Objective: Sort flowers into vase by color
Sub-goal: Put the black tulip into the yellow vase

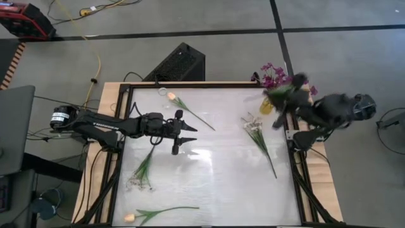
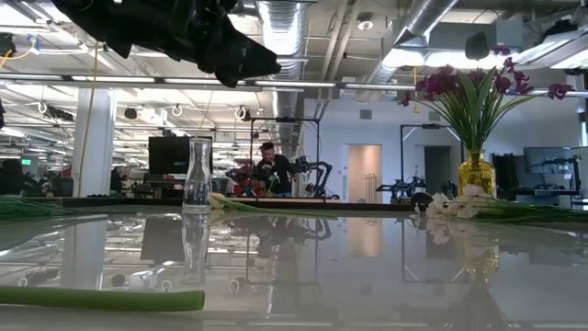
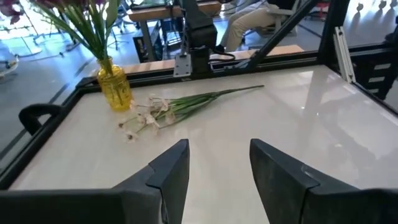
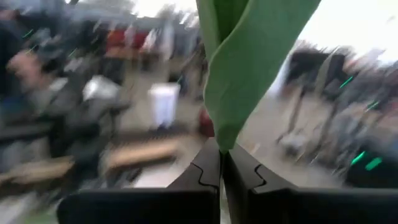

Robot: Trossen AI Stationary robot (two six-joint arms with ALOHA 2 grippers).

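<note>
My left gripper [image 1: 190, 134] [image 3: 219, 149] hovers open over the table's left middle, with nothing between its fingers. At the far right corner my right gripper [image 1: 292, 92] [image 4: 221, 154] is shut on a green leaf of a flower, beside the yellow vase [image 1: 267, 105] [image 2: 476, 172], which holds purple flowers [image 2: 469, 85]. The view is blurred and the blossom in the hold does not show. A white sprig [image 1: 258, 134] [image 3: 163, 109], a tulip [image 1: 183, 106], another white sprig [image 1: 143, 170] and a second tulip [image 1: 149, 214] lie flat on the table. A clear glass vase [image 2: 197, 175] stands upright at the far side. My right gripper pinches the narrow lower end of a broad green leaf [image 4: 219, 142] between its two shut fingers. The leaf rises past the fingertips and widens out of the wrist view. Whatever else of the flower is in the hold is hidden by blur.
A black frame [image 1: 297, 171] rims the white table. The middle of the tabletop [image 1: 221, 164] lies bare between the flowers. A green stem [image 2: 101, 299] lies close to the low camera. Beyond the table are workbenches and a seated person [image 2: 268, 165].
</note>
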